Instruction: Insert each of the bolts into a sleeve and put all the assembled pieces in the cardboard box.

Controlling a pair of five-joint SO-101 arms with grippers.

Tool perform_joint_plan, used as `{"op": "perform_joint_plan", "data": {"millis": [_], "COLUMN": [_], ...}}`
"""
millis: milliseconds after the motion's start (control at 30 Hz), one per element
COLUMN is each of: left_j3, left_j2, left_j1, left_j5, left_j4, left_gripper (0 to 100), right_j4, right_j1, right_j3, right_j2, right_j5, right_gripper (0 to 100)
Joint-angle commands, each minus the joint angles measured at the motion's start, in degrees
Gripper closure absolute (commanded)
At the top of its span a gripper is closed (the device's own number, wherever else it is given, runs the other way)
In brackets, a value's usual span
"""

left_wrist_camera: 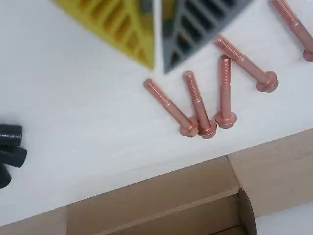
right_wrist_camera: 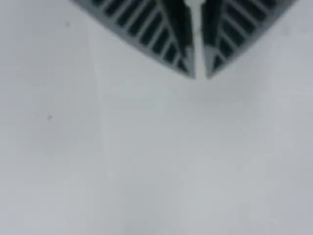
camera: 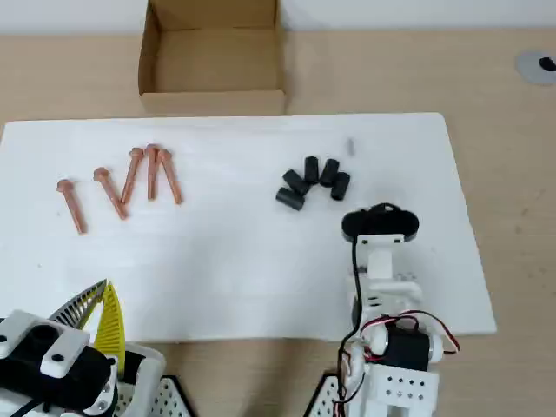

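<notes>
Several copper bolts [camera: 130, 178] lie loose on the left part of the white board [camera: 226, 252]; in the left wrist view the nearest bolts [left_wrist_camera: 198, 105] sit just beyond my fingertips. Several black sleeves [camera: 313, 182] lie in a cluster right of centre, and these sleeves [left_wrist_camera: 10, 149] also show at the edge of the left wrist view. The open cardboard box [camera: 213, 61] stands behind the board. My left gripper [left_wrist_camera: 159, 64], one finger yellow and one grey, is shut on nothing at the board's near left corner [camera: 98, 293]. My right gripper [right_wrist_camera: 198, 74] is shut, pointing down at bare board.
The right arm [camera: 382, 295] stands over the board's near right part, just in front of the sleeves. The wooden table [camera: 504, 156] surrounds the board. The box's cardboard wall [left_wrist_camera: 161, 200] borders the board's far edge.
</notes>
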Motion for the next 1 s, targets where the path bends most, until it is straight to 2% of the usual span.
{"op": "perform_joint_plan", "data": {"millis": [0, 167, 267, 367, 533, 667, 733, 867, 967], "left_j3": [0.18, 6.33, 8.79, 9.05, 6.15, 2.02, 1.14, -2.2, -5.01], "left_j2": [-0.13, 0.13, 1.45, 7.78, 25.71, 42.07, 50.77, 63.16, 68.97], "left_j1": [-0.35, -0.79, -2.81, -10.73, -24.53, -38.15, -41.58, -44.84, -44.92], "left_j5": [-0.53, -4.57, -0.18, 6.24, 9.14, 19.96, 21.89, 21.1, 14.59], "left_j4": [0.18, -0.79, -7.74, -15.3, -23.21, -21.19, -20.22, -19.69, -19.69], "left_gripper": [99, 99, 99, 99, 99, 99, 99, 99, 99], "right_j4": [-2.11, -3.96, -5.63, -5.89, -5.54, -5.45, -5.27, -5.45, -6.15], "right_j1": [0.66, 0.92, 1.01, 1.01, 1.01, 0.66, 0.66, 0.66, 0.66], "right_j3": [0.31, 0.13, -1.27, -4.97, -11.38, -15.96, -18.77, -24.92, -32.66], "right_j2": [-5.14, -5.14, -4.88, -4.53, -4.44, -4.44, -3.47, 5.32, 16.31], "right_j5": [0.35, 0.53, 0.35, 0.35, 0.35, 0.26, 0.26, 0.18, -2.11], "right_gripper": [98.8, 98.8, 98.8, 98.8, 98.8, 98.8, 98.8, 98.8, 98.8]}}
